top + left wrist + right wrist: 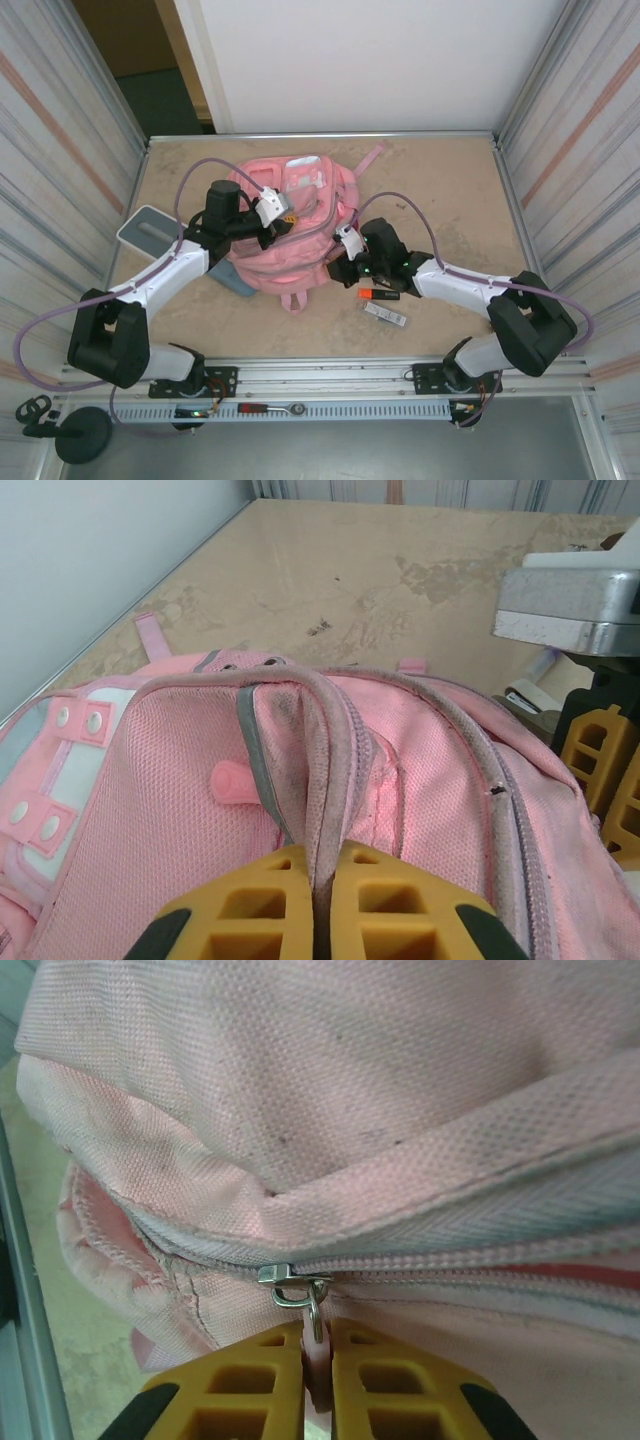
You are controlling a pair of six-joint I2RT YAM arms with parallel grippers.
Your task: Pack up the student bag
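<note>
Corrugated metal walls enclose a beige table [470, 190], viewed from above and behind the two arm bases.

Centre: the student bag [290, 255], pink, lies in the middle of the table between the two wrists. One strap trails toward the far edge.

Left: the left gripper [325, 905] is pinched tight on a raised, grey-soiled seam at the bag's rim. In the wrist view the seam runs straight down between the yellow fingers [240, 915], with no gap visible.

Right: the right gripper [317, 1365] is closed on the pink tab [316, 1352] that hangs from the metal zipper slider [292, 1278], on the side of the bag nearest the right arm. The jaws meet around the tab.

Foreground: an orange marker [378, 294] and a small white-and-black item [386, 314] lie on the table just beside the right wrist, apart from the bag.

Left margin: a flat grey tray [150, 228] sits near the wall. A blue-grey piece [237, 281] touches the bag's near-left corner.
</note>
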